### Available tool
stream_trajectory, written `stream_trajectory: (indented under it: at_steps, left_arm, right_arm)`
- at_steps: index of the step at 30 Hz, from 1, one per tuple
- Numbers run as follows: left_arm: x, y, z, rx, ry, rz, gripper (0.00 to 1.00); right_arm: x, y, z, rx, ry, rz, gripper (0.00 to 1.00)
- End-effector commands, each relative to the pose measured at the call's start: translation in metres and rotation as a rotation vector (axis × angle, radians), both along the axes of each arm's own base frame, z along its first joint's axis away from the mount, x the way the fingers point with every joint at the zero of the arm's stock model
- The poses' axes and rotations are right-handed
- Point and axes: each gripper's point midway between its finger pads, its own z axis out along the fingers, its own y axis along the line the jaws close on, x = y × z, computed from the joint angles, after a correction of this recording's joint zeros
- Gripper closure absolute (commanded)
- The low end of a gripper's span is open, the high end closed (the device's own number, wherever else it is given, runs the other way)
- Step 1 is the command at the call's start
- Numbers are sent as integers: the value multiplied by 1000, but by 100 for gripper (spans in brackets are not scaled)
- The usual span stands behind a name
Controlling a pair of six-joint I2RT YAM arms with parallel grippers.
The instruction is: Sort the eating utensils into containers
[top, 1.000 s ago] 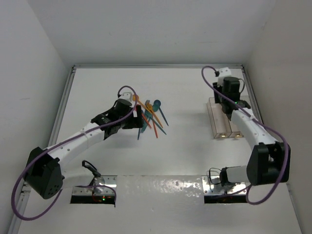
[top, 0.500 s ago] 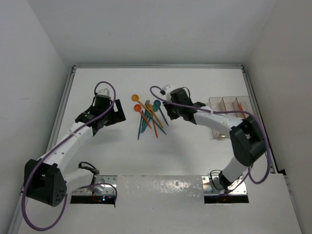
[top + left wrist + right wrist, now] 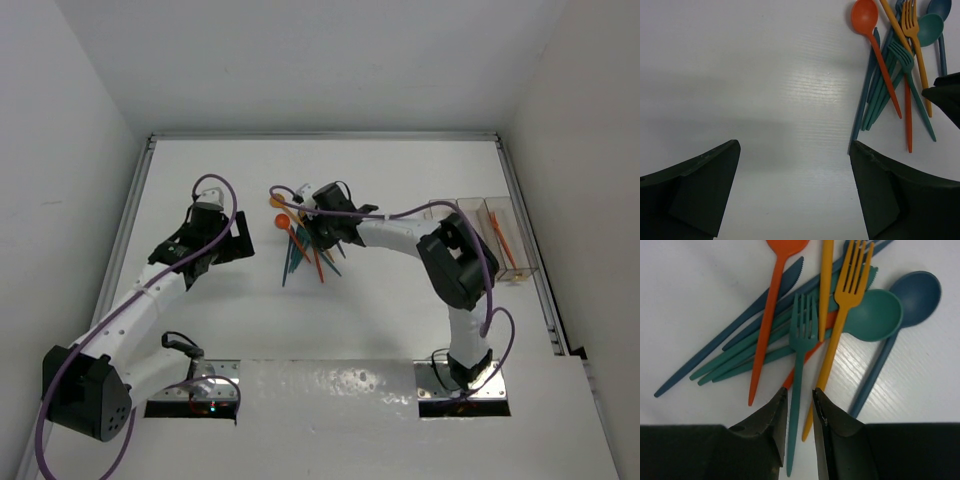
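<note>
Right pincer (image 3: 799,394) shifted left, straddling teal fork (image 3: 802,335).

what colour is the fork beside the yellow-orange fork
Teal; the slim plastic fork shows best in the right wrist view.

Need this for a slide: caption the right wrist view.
Right gripper, jaws narrowly apart, straddling a teal fork by its handle among the heaped utensils.

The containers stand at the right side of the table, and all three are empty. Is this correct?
Not all are empty. The containers stand at the right side, but the top external view shows an orange utensil in the rightmost container.
</note>
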Motion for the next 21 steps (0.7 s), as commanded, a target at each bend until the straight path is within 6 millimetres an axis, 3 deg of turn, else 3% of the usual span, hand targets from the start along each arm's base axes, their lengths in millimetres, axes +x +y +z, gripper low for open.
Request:
stream_trajectory:
  at_steps: [1, 8, 21]
  left_arm:
    - [6, 1, 8, 9, -38, -2, 10]
    - [7, 0, 9, 6, -45, -5, 10]
    - [8, -4, 9, -7, -45, -21, 10]
  right_arm:
    - [7, 23, 6, 44, -11, 35, 74]
    - [-1, 23, -14, 9, 29, 50, 75]
    - [-11, 10, -18, -16, 26, 69, 75]
